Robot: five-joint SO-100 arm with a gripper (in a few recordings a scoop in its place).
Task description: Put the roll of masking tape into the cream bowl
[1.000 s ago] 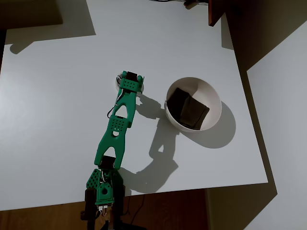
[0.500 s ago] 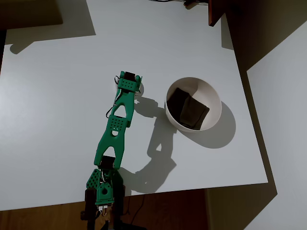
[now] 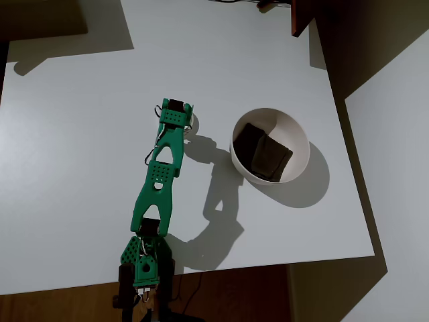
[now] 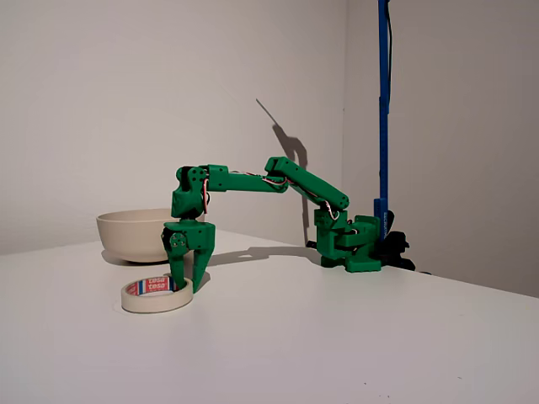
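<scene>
The roll of masking tape (image 4: 156,296) lies flat on the white table, an off-white ring with red and blue marks on its inner core. My green gripper (image 4: 189,284) points straight down at the ring's right side. One finger (image 4: 178,268) is inside the ring and the other sits outside its rim, closed on the tape's wall between them, so it is gripping the ring. From above, the gripper (image 3: 175,114) covers nearly all of the tape. The cream bowl (image 3: 300,144) stands to the right of the gripper with dark brown square pieces (image 3: 265,153) inside. In the fixed view the bowl (image 4: 135,236) is behind the tape.
The arm's base (image 3: 144,265) sits at the table's near edge in the overhead view. The table's right edge (image 3: 352,174) runs close behind the bowl. A blue pole (image 4: 383,101) rises behind the base. A dark wooden piece (image 3: 301,17) overhangs the top edge.
In the overhead view the gripper head has shifted slightly up and left, away from the base, now covering more of the tape. The bowl has not moved.
</scene>
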